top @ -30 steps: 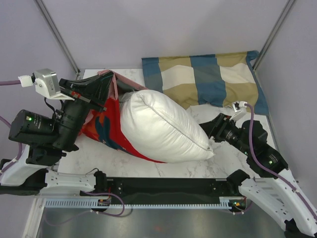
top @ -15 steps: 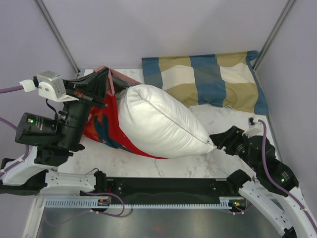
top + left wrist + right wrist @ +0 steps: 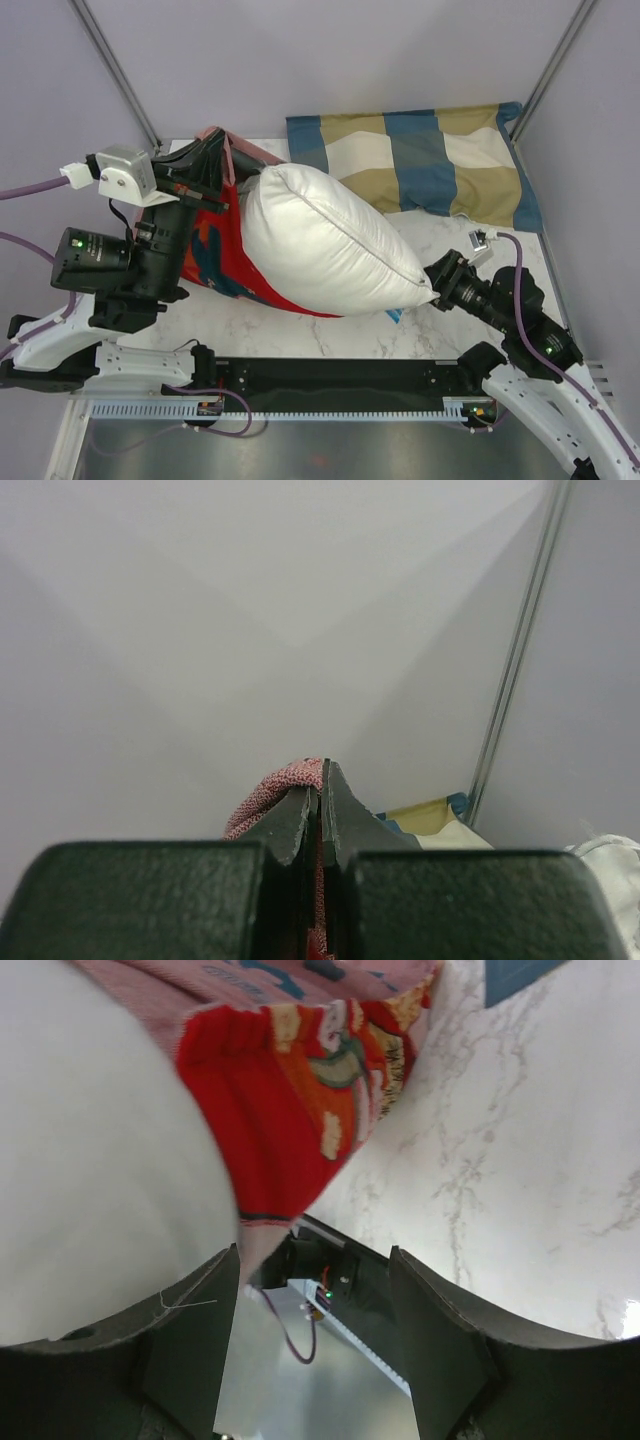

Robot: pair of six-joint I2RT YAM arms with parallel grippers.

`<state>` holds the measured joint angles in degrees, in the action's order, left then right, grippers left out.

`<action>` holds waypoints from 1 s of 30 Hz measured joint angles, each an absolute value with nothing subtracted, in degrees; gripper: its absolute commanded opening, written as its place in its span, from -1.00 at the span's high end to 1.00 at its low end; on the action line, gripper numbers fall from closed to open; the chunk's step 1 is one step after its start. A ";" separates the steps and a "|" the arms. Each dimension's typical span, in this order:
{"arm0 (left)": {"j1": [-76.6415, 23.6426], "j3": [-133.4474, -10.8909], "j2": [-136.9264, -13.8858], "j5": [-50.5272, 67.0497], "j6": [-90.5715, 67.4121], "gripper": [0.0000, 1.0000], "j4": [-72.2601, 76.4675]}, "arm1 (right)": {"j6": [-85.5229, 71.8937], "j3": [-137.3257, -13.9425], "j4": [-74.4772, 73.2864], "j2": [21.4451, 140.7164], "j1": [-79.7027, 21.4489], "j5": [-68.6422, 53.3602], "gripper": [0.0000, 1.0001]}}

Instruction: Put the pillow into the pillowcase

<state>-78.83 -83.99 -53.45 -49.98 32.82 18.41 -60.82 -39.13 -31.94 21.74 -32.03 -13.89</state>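
Note:
The white pillow (image 3: 330, 245) is held slantwise above the table, its left end inside the mouth of the red printed pillowcase (image 3: 212, 258). My left gripper (image 3: 212, 165) is shut on the pillowcase's upper hem and holds it raised; the left wrist view shows the jaws (image 3: 322, 780) pinched on pink-red fabric (image 3: 268, 795). My right gripper (image 3: 437, 280) is open at the pillow's near right corner. In the right wrist view (image 3: 313, 1252) the pillow (image 3: 90, 1180) presses its left finger, and red pillowcase cloth (image 3: 290, 1090) hangs just beyond the jaws.
A blue, tan and cream checked cloth (image 3: 420, 160) lies at the back right. A small blue piece (image 3: 393, 315) peeks out under the white pillow's corner. The marble table (image 3: 455, 235) ends at a black rail (image 3: 340, 375) in front. Grey walls enclose three sides.
My left gripper has turned a little with the pillowcase hem. My right gripper has drawn back towards the pillow's near right corner. The pillow has tilted further towards the case.

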 measured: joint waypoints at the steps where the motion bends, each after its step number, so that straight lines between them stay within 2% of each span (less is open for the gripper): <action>1: -78.83 -83.99 -53.54 -49.89 32.80 0.95 18.41 | -61.10 -39.62 -30.98 22.22 -32.03 -14.61 -0.40; 19: -78.72 -85.54 -54.78 -49.63 32.86 0.95 18.57 | -63.51 -38.87 -17.39 32.16 -32.75 -19.92 -0.37; 27: -78.43 -86.63 -55.99 -49.69 32.88 0.95 18.55 | -64.05 -37.87 -11.77 38.76 -41.82 -16.25 -0.36; 30: -78.43 -86.72 -55.94 -49.98 32.88 0.95 18.50 | -63.83 -37.87 -10.17 42.06 -46.13 -13.32 -0.22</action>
<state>-78.43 -86.72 -55.94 -49.98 32.88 18.50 -63.83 -37.87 -10.17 42.06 -46.13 -13.32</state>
